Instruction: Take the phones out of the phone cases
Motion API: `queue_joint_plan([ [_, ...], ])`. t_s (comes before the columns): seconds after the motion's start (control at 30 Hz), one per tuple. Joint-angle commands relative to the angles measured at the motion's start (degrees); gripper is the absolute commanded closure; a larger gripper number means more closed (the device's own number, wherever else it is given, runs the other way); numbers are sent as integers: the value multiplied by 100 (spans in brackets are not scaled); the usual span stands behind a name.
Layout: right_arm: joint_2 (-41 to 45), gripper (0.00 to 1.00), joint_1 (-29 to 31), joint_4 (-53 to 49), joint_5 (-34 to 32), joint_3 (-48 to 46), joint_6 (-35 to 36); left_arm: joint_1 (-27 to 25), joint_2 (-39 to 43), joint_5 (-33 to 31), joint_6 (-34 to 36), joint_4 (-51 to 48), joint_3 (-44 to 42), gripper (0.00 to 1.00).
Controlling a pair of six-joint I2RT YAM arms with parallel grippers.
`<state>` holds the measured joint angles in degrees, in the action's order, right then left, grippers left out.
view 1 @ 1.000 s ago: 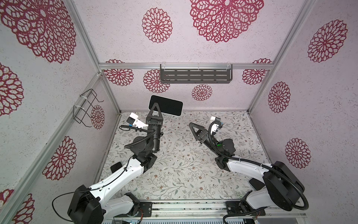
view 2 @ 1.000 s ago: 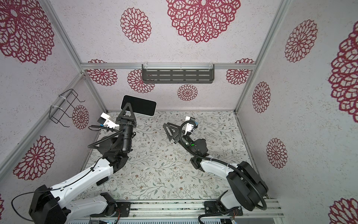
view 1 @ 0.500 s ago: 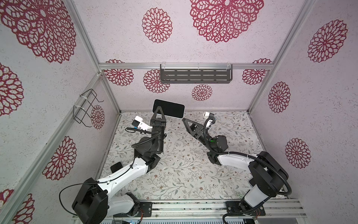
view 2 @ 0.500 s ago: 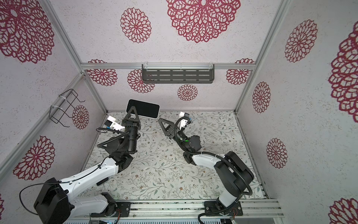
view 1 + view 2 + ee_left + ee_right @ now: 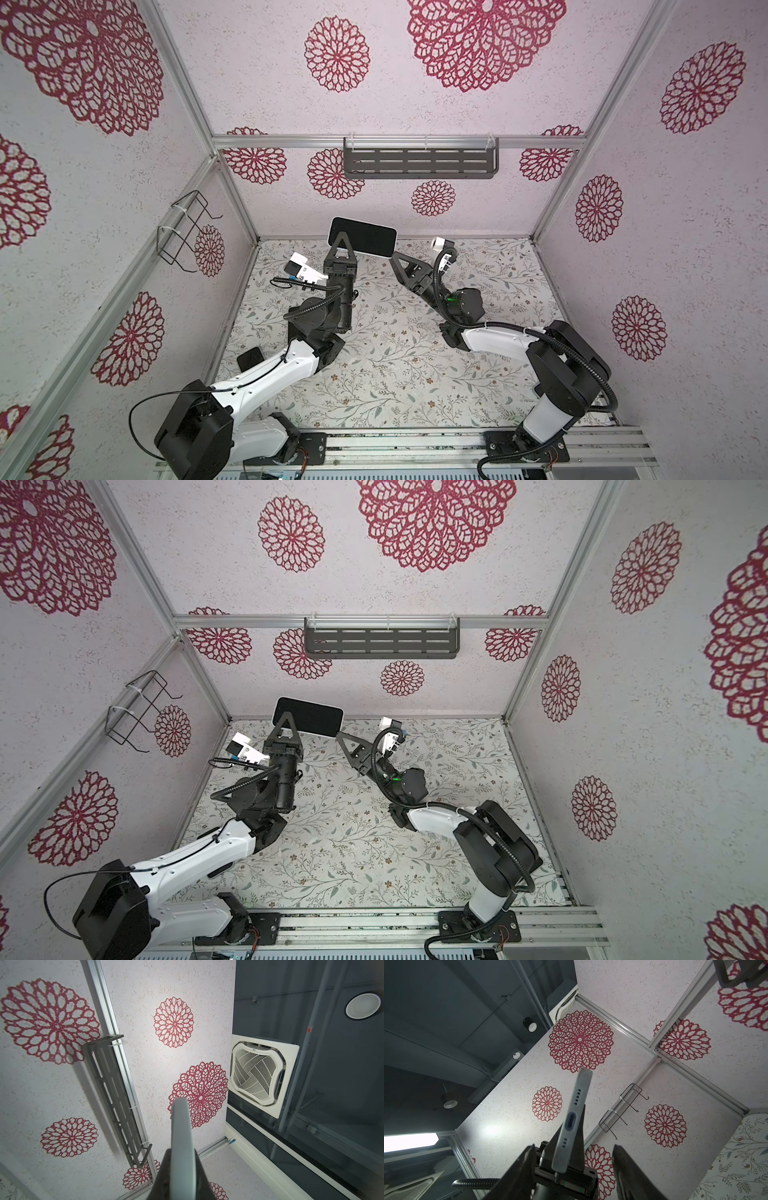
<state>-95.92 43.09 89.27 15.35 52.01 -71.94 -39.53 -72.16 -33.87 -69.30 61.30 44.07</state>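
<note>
The phone, black screen up, sits in its pale grey-blue phone case and hangs tilted above the table's far edge. My left gripper is shut on the phone's left part, one finger on each face. In the right wrist view the phone's end with its port faces the camera. My right gripper is open just off the phone's right lower corner, its fingers standing apart from the case on either side.
A grey slotted shelf hangs on the back wall above the phone. A black wire rack is fixed to the left wall. A small black piece lies on the floral table by the left arm.
The left gripper has carried the phone to the right. The right gripper has swung left and up to the phone's right end, and its jaws have narrowed.
</note>
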Motion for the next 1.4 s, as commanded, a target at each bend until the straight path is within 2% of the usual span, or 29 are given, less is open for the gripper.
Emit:
queue_joint_plan([
  [0.0, -37, 44, 41, 549, 115, 204, -81, -80, -8, 9, -94, 441, 57, 100],
  [0.5, -239, 62, 77, 737, 229, 319, -344, -104, -26, -74, -49, 328, 90, 100],
  [0.67, -218, 80, 102, 736, 258, 312, -347, -112, -11, -123, -100, 216, 93, 100],
  [0.8, -190, 88, 112, 736, 305, 303, -319, -103, 152, -224, -290, -427, 190, 100],
  [0.97, -116, 89, 159, 740, 502, 250, -152, -60, 557, -296, -968, -2351, 611, 100],
  [1.03, -58, 89, 181, 741, 626, 190, 38, 113, 633, -60, -1453, -3185, 812, 100],
  [1.2, 12, 91, 214, 741, 760, 77, 427, 466, 461, 778, -2370, -3344, 913, 100],
  [1.37, 16, 91, 355, 738, 1029, 163, 819, 598, 305, 1076, -2834, -3334, 967, 100],
])
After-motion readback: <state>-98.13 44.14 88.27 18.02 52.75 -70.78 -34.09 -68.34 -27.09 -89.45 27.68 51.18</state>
